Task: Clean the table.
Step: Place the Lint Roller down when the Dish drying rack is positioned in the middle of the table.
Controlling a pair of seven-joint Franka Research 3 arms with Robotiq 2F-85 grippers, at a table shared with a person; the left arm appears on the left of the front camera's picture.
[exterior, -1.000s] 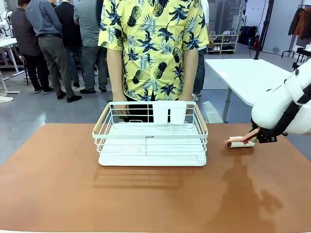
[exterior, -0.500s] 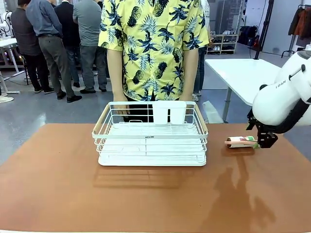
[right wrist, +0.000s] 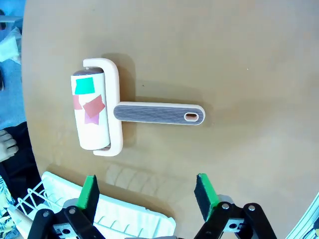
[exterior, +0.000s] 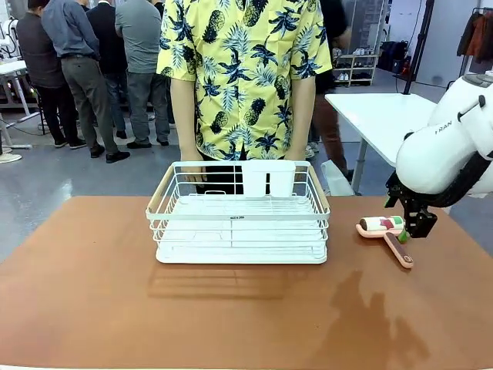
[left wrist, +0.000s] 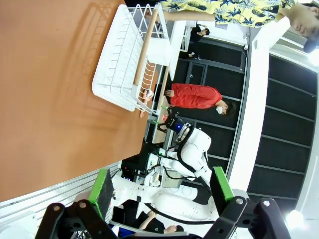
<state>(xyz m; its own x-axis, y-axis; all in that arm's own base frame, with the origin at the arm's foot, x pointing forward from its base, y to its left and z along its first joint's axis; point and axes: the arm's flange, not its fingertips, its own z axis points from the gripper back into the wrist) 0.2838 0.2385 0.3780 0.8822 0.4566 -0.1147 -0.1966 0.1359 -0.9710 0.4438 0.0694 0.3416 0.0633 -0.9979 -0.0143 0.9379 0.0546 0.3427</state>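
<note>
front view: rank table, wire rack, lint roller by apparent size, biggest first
1. table, spans the picture's width
2. wire rack, mid-table
3. lint roller, smallest, lying flat beside the right gripper

No close calls; camera distance doesn't change the order.

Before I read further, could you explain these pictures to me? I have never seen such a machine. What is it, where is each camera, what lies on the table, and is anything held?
These are two white robot arms at a reddish-brown table. The front view looks across it at a person in a pineapple shirt. The other two cameras sit on the arms' wrists, looking along each claw's fingers. On the table stand a white wire rack and, beside it, a lint roller with scraps of paper stuck to it. The right claw hangs open above the roller, holding nothing. The left claw is open too, off the table.
</note>
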